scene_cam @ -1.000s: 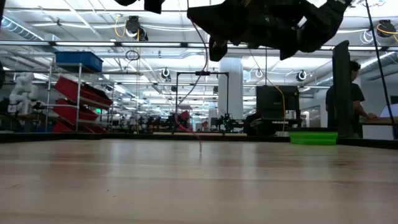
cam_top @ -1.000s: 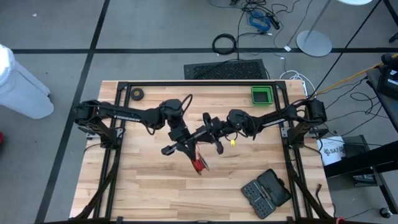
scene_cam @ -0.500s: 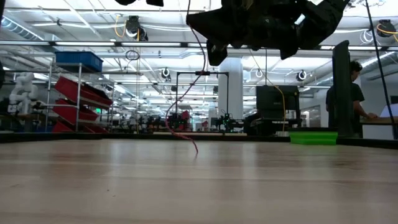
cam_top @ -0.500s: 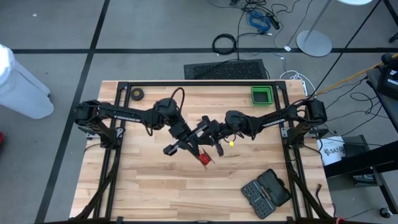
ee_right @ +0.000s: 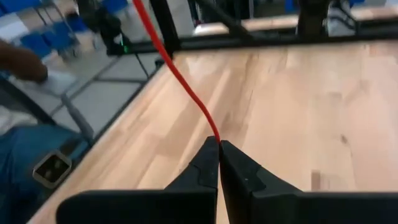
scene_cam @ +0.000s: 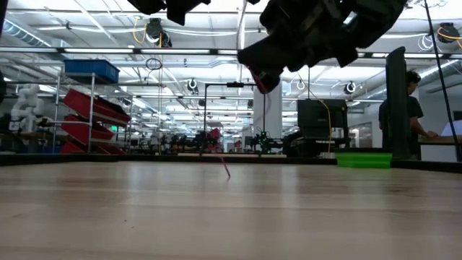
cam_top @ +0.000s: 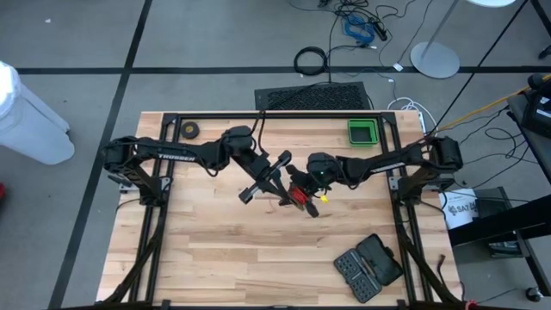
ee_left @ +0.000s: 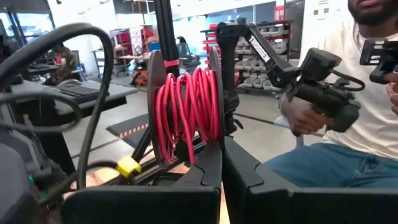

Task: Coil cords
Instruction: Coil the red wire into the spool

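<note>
Hovering mid-table [cam_top: 207,250], both arms meet: the left pincer [ee_left: 222,134] is clamped on the black reel [ee_left: 214,93] wound with red cord [ee_left: 186,109], held above the wood. The right pincer [ee_right: 219,149] is pinched tight on the cord's free strand, which runs taut away from its fingertips.

Thin red cord [ee_left: 186,115] half-wound on upright black reel [ee_left: 216,106], midair
</note>
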Motion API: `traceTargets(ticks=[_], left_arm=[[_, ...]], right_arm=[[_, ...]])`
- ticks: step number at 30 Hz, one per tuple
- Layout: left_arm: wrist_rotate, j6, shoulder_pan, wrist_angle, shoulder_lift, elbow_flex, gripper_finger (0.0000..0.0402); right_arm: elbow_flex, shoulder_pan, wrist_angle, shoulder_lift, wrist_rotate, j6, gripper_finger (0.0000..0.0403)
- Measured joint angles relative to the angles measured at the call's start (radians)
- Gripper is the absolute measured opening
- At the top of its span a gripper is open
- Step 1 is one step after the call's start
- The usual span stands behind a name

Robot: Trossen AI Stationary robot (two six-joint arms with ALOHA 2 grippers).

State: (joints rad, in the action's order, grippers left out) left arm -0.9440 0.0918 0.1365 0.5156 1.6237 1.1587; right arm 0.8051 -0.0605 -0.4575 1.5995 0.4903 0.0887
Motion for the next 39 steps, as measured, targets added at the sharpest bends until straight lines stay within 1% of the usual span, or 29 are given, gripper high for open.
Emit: traceTargets(ticks=[2, 5, 10, 16, 21, 24, 27, 30, 35, 39], left_arm=[[0.003, 0.000, 0.001, -0.006, 0.000, 0.000, 0.0002], [0.004, 0.001, 0.003, -0.014, 0.000, 0.000, 0.0002], [0.004, 0.002, 0.022, -0.045, -0.001, 0.000, 0.0002], [0.005, 0.022, 0.040, -0.093, -0.001, 0.000, 0.0002], [0.027, 0.053, 0.046, -0.151, -0.001, 0.000, 0.0002], [0.066, 0.077, 0.049, -0.192, -0.001, 0.000, 0.0002], [0.078, 0.079, 0.055, -0.200, -0.001, 0.000, 0.0002], [0.120, 0.096, 0.055, -0.231, -0.002, 0.000, 0.0002], [0.137, 0.126, 0.062, -0.282, -0.002, 0.000, 0.0002], [0.160, 0.129, 0.067, -0.288, -0.001, 0.000, 0.0002]], right_arm=[[0.000, 0.000, 0.084, -0.035, -0.011, -0.030, 0.0000], [0.000, 0.001, 0.196, -0.090, -0.059, -0.060, 0.0000], [0.000, 0.001, 0.337, -0.175, -0.110, -0.082, 0.0000], [0.000, 0.001, 0.518, -0.272, -0.198, -0.099, 0.0000], [0.000, 0.004, 0.652, -0.344, -0.208, -0.099, 0.0000], [0.000, 0.014, 0.687, -0.378, -0.208, -0.095, 0.0000], [0.000, 0.032, 0.698, -0.408, -0.207, -0.094, 0.0000], [0.000, 0.050, 0.703, -0.436, -0.207, -0.094, 0.0000], [0.000, 0.073, 0.750, -0.491, -0.206, -0.079, 0.0000], [0.000, 0.093, 0.774, -0.531, -0.215, -0.071, 0.0000]])
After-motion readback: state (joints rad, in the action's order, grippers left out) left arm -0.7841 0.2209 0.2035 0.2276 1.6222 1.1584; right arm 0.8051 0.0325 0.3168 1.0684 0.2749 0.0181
